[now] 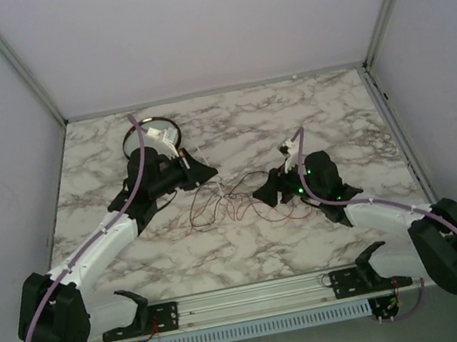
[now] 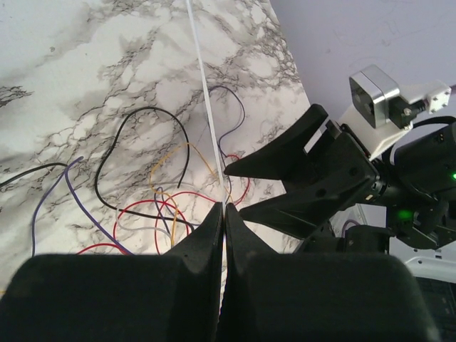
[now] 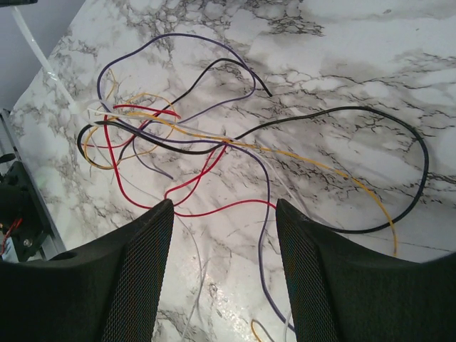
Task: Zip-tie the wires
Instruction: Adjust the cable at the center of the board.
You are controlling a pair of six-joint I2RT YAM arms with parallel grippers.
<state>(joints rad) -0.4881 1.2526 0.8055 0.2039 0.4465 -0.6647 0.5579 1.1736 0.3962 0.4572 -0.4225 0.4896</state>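
Observation:
The wires (image 1: 221,203) lie in a loose tangle of red, black, purple, yellow and white strands (image 3: 206,142) on the marble table. My left gripper (image 2: 224,206) is shut on a thin white zip tie (image 2: 206,107), which runs straight out from its fingertips over the wires (image 2: 160,206). In the top view that gripper (image 1: 208,171) sits at the tangle's left edge. My right gripper (image 3: 223,206) hangs open just above the table with red and purple strands lying below its fingers. It (image 1: 261,193) faces the left gripper from the right. The zip tie (image 3: 43,60) shows at far left in the right wrist view.
A round dark-rimmed dish (image 1: 157,120) stands at the back left, partly behind the left arm. Grey walls close in the marble table (image 1: 324,110) on three sides. A metal rail (image 1: 250,295) with both arm bases runs along the near edge.

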